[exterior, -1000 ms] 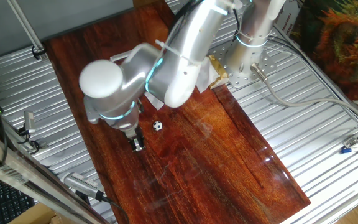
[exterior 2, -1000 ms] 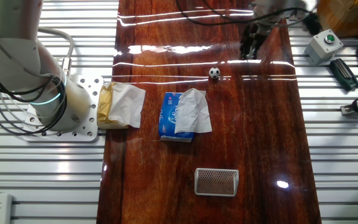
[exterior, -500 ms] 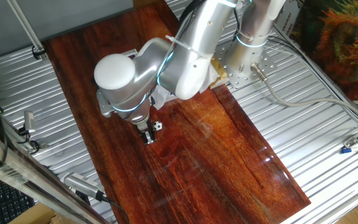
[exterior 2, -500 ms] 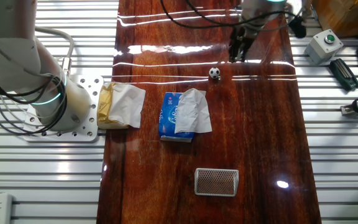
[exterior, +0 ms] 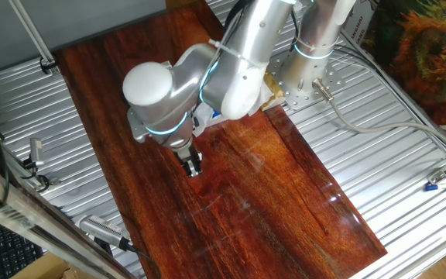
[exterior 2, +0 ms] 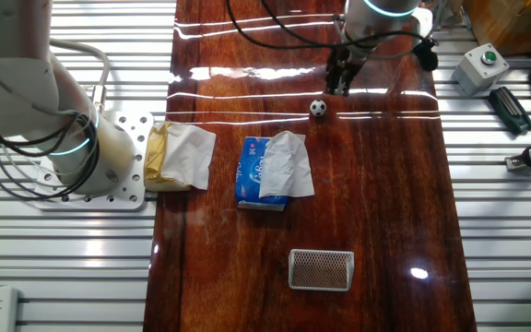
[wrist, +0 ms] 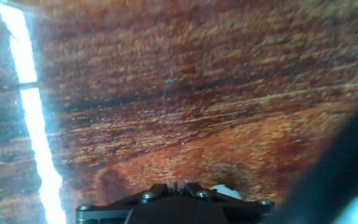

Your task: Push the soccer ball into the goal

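The ball (exterior 2: 318, 108) sits on the dark wood table (exterior 2: 385, 212), on the same spot as half a second and a second ago, so it has not been touched yet. What has moved is the gripper (exterior 2: 338, 86): over the last second it has slid sideways across the table and now hangs just behind the ball, close beside it but, as far as the other fixed view shows, still apart from it. In one fixed view the gripper (exterior: 193, 165) and wrist now cover the ball, which was plain to see there a second ago. The fingers look closed together with nothing between them, though the hand view is too blurred to confirm this. The goal (exterior 2: 321, 269) lies well apart from the ball at the near end, almost straight ahead of it, with the blue packet (exterior 2: 252, 175) off to one side of that line. My reading is that lining up is nearly done and the push itself has not begun; a stroke straight at the goal should pass the packet.
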Controlling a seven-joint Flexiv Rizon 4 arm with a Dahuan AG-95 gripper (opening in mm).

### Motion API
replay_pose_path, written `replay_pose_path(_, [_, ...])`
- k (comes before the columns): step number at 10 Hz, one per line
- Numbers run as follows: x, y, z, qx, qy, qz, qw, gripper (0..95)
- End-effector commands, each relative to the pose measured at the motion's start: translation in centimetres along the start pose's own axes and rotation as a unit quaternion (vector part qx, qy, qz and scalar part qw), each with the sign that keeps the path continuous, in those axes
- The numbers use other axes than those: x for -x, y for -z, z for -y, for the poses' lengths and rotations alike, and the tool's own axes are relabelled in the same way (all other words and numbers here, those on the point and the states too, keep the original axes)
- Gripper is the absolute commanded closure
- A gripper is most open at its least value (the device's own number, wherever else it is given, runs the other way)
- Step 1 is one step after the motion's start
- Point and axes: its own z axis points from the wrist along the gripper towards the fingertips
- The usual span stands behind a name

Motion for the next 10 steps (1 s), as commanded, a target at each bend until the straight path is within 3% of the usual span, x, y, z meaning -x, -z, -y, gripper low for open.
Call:
replay_pose_path(1, [-0.94,0.04,0.06,-0.017,-0.003,0.032,0.9993,95.0])
replay_pose_path(3, [-1.39,-0.04,0.10,-0.025,-0.004,0.048,0.9985,95.0])
replay_pose_path(10, [-1.50,0.17,0.19,-0.025,-0.009,0.054,0.9982,95.0])
